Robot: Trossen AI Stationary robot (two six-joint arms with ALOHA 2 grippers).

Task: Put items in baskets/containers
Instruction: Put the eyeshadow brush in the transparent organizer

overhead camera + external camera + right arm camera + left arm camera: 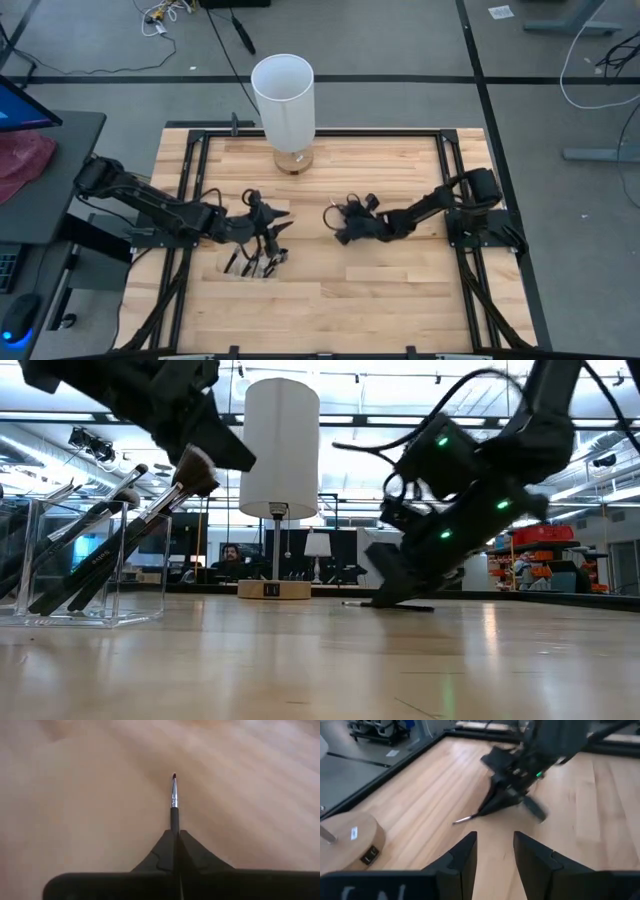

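Observation:
A clear container (140, 575) stands at the table's near left with several dark-handled brushes (95, 565) leaning in it, bristles up; from above it shows as a faint outline (250, 264). My left gripper (495, 852) hovers open above and just beyond it (268, 225), nothing between its fingers. Near the table's middle my right gripper (340, 232) is shut on one thin brush (173, 795) with a silvery ferrule and a small reddish tip, down at the tabletop (400, 588). My right gripper pinches the thin brush's dark handle (173, 818) between its two fingertips. The fingers slant down from the table's right and lie along the brush, so ferrule and tip stick out ahead of them (462, 820). The brush lies about level at the tabletop (355, 603); whether it is clear of the wood I cannot tell.
A tall white cylinder lamp (283, 95) on a round wooden base (350, 840) stands at the table's far middle. Bare wood lies between the two grippers and along the near edge. Black frame rails (455, 200) run along the table's sides.

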